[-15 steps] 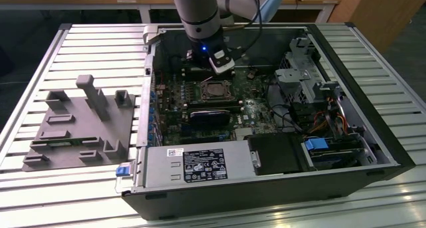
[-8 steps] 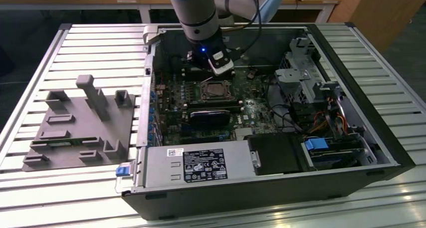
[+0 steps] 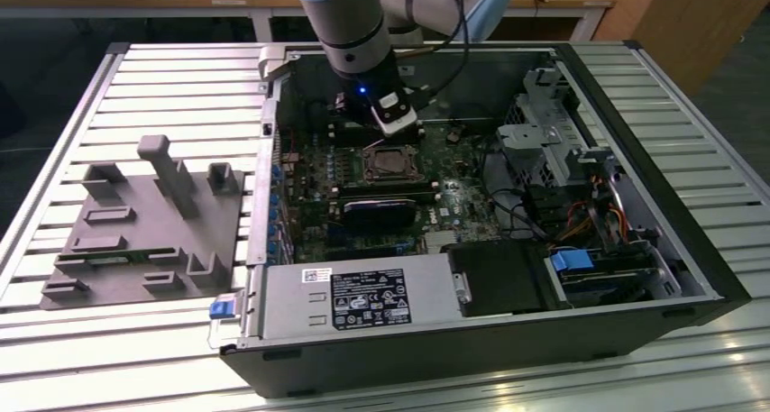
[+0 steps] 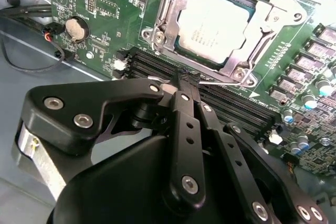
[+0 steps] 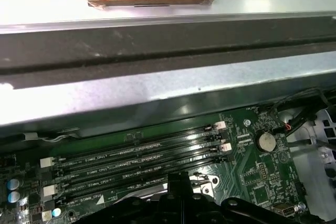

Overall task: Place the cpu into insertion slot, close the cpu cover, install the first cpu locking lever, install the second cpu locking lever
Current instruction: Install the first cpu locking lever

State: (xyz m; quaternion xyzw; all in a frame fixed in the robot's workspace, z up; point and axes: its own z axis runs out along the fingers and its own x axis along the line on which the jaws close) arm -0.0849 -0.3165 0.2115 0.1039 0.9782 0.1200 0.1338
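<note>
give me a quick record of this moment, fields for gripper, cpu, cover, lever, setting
gripper: fingers together, tips at the locking lever wire; whether they grip it is unclear
cpu: seated in the insertion slot, metal top up
cpu cover: down, framing the chip
locking lever: thin wire along the socket edge nearest the gripper
setting: open computer case on a slatted table, grey fixture at the exterior view's left
</note>
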